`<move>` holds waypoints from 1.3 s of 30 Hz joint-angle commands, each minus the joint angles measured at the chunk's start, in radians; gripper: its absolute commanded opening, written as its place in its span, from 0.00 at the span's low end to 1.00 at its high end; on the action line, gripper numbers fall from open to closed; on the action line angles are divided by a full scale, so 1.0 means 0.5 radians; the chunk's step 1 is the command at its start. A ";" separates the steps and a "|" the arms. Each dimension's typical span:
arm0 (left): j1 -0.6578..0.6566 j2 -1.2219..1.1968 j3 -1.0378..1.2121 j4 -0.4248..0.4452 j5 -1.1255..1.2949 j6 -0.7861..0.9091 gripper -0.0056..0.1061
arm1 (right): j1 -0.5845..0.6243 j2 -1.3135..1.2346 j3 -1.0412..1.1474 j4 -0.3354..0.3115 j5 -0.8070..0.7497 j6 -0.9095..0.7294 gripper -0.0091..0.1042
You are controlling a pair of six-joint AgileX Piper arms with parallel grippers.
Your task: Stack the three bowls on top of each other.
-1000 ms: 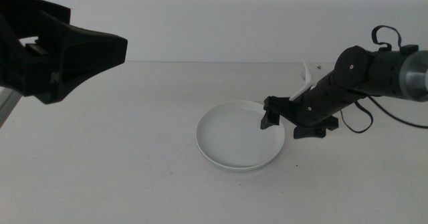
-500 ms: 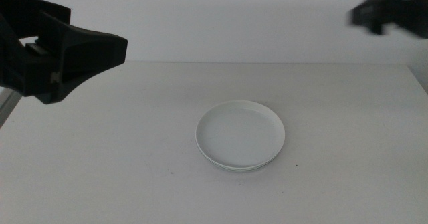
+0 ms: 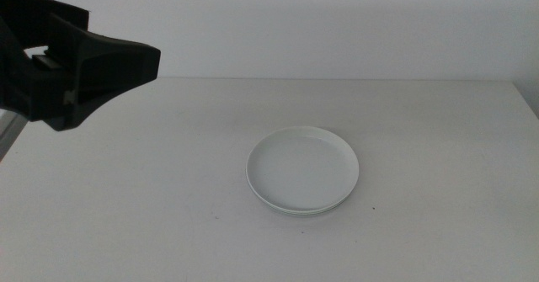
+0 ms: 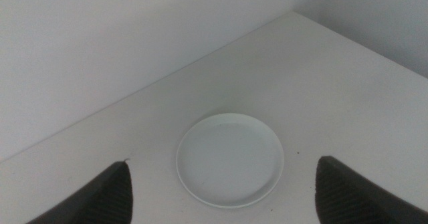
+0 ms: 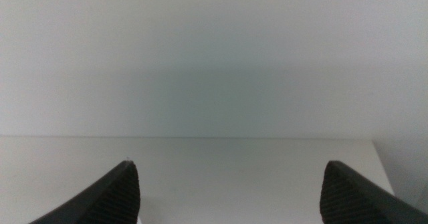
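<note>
Left tool (image 4: 221, 190): spread wide, nothing held, raised above the bench (image 3: 152, 206). Right tool (image 5: 227, 190): likewise wide, empty, facing the wall (image 5: 214, 57). Bowls (image 3: 302, 169): nested mid-bench, white uppermost, a mint-tinged rim seen beneath. Risk judged: a careless descent could knock the stack askew.

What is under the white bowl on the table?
Under the white bowl only a thin pale edge of another bowl shows at the near side. How many lie beneath, and their colours, stay covered. Both grippers, left and right, hang open and apart from it.
</note>
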 commanded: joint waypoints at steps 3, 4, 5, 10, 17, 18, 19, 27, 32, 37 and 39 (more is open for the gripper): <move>0.006 -0.010 0.023 -0.009 -0.057 -0.001 0.89 | -0.012 -0.037 0.013 -0.034 -0.050 0.002 0.85; 0.015 -0.024 0.045 -0.013 -0.082 -0.001 0.89 | -0.012 -0.037 0.013 -0.034 -0.050 0.002 0.85; 0.037 -0.034 0.068 -0.013 -0.112 -0.001 0.89 | -0.012 -0.037 0.013 -0.034 -0.050 0.002 0.85; 0.206 -0.174 0.234 -0.009 -0.276 -0.001 0.89 | -0.012 -0.037 0.013 -0.034 -0.050 0.002 0.85; 0.446 -0.448 0.537 0.192 -0.460 -0.199 0.89 | -0.012 -0.037 0.013 -0.034 -0.050 0.002 0.85; 0.463 -0.481 0.589 0.301 -0.543 -0.453 0.89 | -0.012 -0.037 0.013 -0.034 -0.050 0.002 0.85; 0.463 -0.507 0.628 0.400 -0.600 -0.660 0.89 | -0.012 -0.037 0.013 -0.034 -0.050 0.002 0.85; 0.463 -0.639 0.779 1.158 -0.722 -1.401 0.89 | -0.012 -0.037 0.013 -0.034 -0.050 0.002 0.85; 0.463 -0.642 0.779 1.187 -0.801 -1.436 0.89 | -0.012 -0.037 0.013 -0.034 -0.050 0.002 0.85; 0.463 -0.642 0.779 1.193 -0.801 -1.428 0.89 | -0.012 -0.037 0.013 -0.034 -0.050 0.002 0.85; 0.463 -0.642 0.779 1.193 -0.801 -1.401 0.89 | -0.012 -0.037 0.013 -0.034 -0.050 0.002 0.85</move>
